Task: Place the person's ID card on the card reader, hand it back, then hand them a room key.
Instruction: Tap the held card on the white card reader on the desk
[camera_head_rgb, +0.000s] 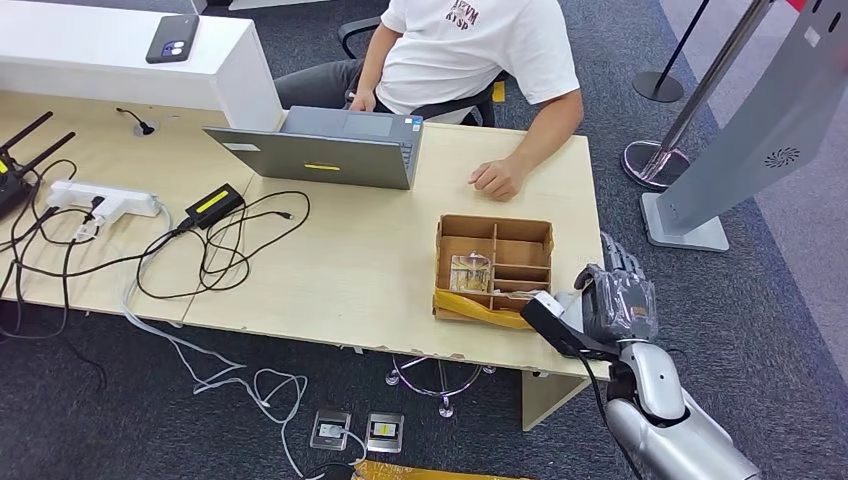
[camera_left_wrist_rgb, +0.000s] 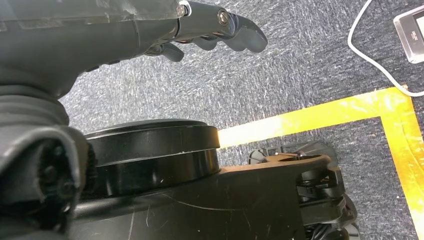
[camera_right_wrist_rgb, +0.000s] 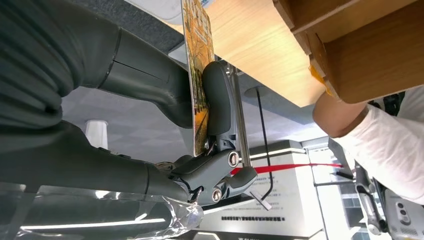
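Your right hand sits at the table's right front corner, just right of the wooden tray. In the right wrist view it pinches a card between the thumb and a finger; the card stands edge-on to the camera, with a yellow-orange printed face. Whether this is the ID card or the room key, you cannot tell. The card is close to the table edge and the tray, but not touching either.

The tray has several compartments; one in its left column holds a small stack of cards, and yellow tape runs along its front edge.

Your left hand hangs over the grey carpet, fingers loosely extended and apart, holding nothing.

Across the table sits a person in a white shirt, one hand resting on the tabletop just beyond the tray, beside a laptop. Cables and a power strip lie on the table's left part.
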